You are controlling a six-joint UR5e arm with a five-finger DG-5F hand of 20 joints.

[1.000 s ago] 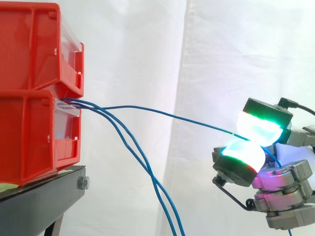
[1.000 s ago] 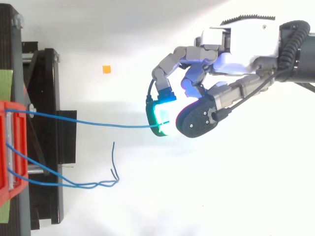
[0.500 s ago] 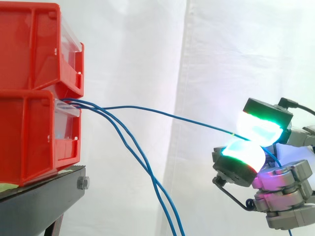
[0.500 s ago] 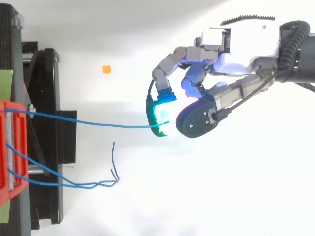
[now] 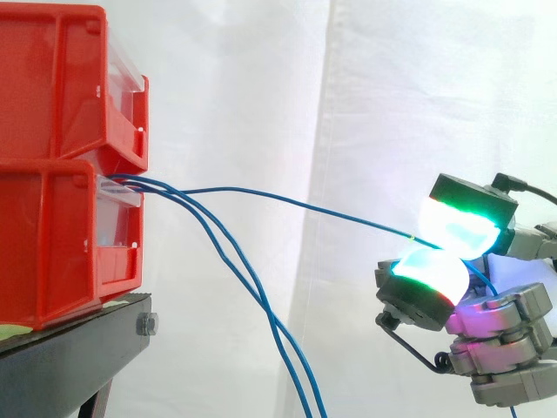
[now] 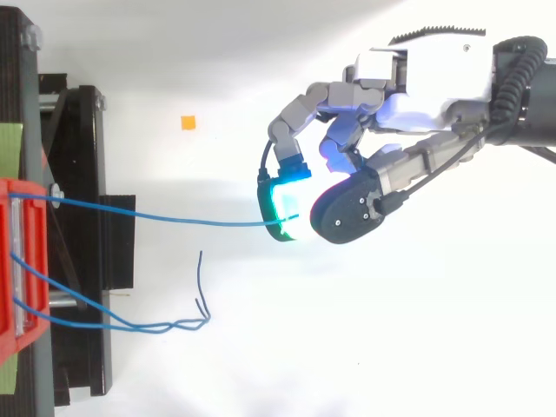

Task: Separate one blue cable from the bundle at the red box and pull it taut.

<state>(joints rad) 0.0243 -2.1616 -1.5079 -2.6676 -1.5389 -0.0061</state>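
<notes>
Blue cable (image 5: 287, 202) leaves lower red bin (image 5: 61, 235) at left, runs rightward with a slight sag, apart from two loose cables (image 5: 275, 324) hanging down. Robot hand (image 6: 408, 95) pinches it between glowing green pads (image 5: 432, 277).

black stand (image 5: 74, 348) | carries red bins (image 5: 52, 218), stacked two high
</notes>
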